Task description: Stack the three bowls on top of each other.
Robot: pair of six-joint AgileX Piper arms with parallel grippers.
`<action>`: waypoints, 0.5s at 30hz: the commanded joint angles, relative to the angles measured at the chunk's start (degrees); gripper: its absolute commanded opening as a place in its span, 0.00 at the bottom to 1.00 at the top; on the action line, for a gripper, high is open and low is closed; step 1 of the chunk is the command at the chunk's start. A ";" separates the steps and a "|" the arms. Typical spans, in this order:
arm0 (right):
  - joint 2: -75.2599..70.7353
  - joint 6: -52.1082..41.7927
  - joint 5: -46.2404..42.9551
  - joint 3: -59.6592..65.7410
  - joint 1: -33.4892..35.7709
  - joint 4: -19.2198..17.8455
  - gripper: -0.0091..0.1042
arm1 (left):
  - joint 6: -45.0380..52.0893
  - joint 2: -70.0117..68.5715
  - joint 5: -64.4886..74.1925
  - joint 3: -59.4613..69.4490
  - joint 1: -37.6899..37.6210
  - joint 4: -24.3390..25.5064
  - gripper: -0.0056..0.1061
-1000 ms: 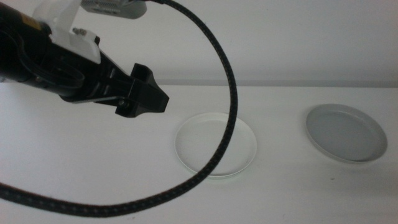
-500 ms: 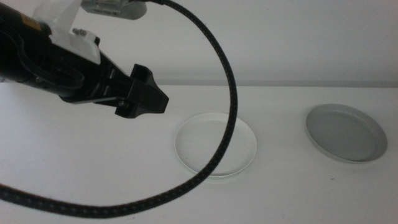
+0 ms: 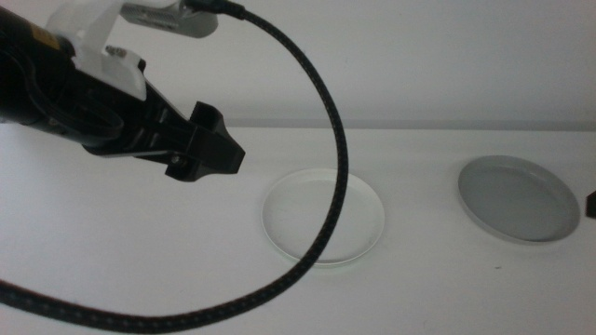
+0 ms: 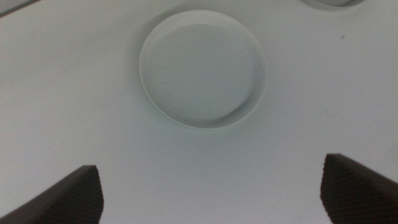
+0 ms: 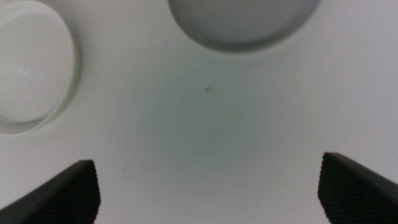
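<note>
Seeing pale bowl [image 3: 323, 217] centre, grey bowl [image 3: 518, 199] apart | white counter [image 3: 140, 251], plain wall | our left gripper [image 4: 211, 193] and right gripper [image 5: 208, 190], fingers spread

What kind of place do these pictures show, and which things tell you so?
Probably a robot test bench, not a home kitchen: a bare white table, a plain wall, a cabled arm with its left end effector above it, and only a pale bowl and grey bowl.
</note>
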 commanded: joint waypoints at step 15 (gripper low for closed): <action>34.45 -5.39 -7.70 -16.87 -18.43 -1.46 0.88 | -0.32 -0.24 0.33 -0.33 -0.46 0.26 0.89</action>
